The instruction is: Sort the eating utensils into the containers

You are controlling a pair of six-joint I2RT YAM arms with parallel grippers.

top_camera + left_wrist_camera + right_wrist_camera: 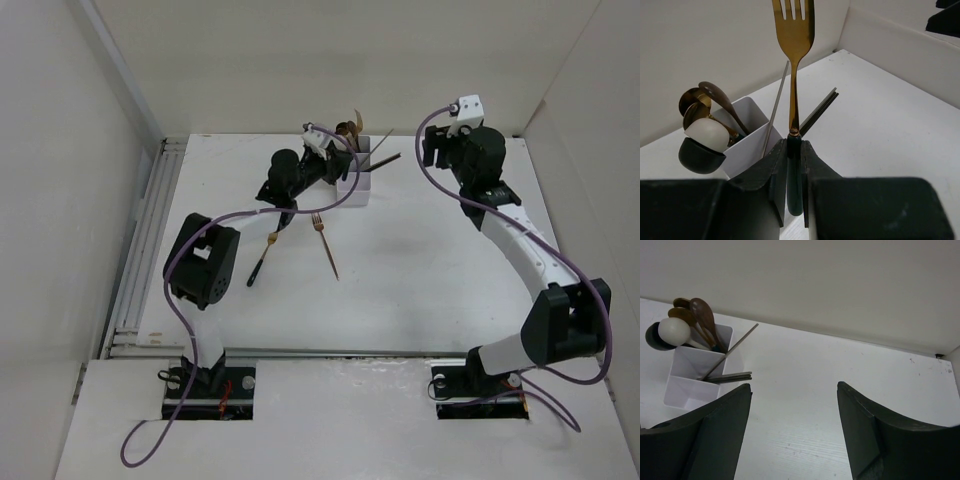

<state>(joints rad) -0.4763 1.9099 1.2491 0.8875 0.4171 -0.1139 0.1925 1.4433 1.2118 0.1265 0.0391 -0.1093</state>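
Though boxed in by smooth white walls left, back and right, plenty of bare matte table [430, 290] mid-field. Lying loose left of centre, apart from each other: slim gold-headed utensil [263, 257] with dark handle, then copper fork [325, 245]. Left gripper [795, 150] clamped on glossy dark handle of gold fork [794, 30], tines up, close by white plastic organizer [747, 132]. End compartment crowded with rounded bowls: pale spoon [705, 131], black spoon [699, 156], gold ones. Thin grey chopsticks [817, 110] leaning out of next compartment. Right gripper [792, 425] spread wide, holding nothing, apart from organizer, back wall near.
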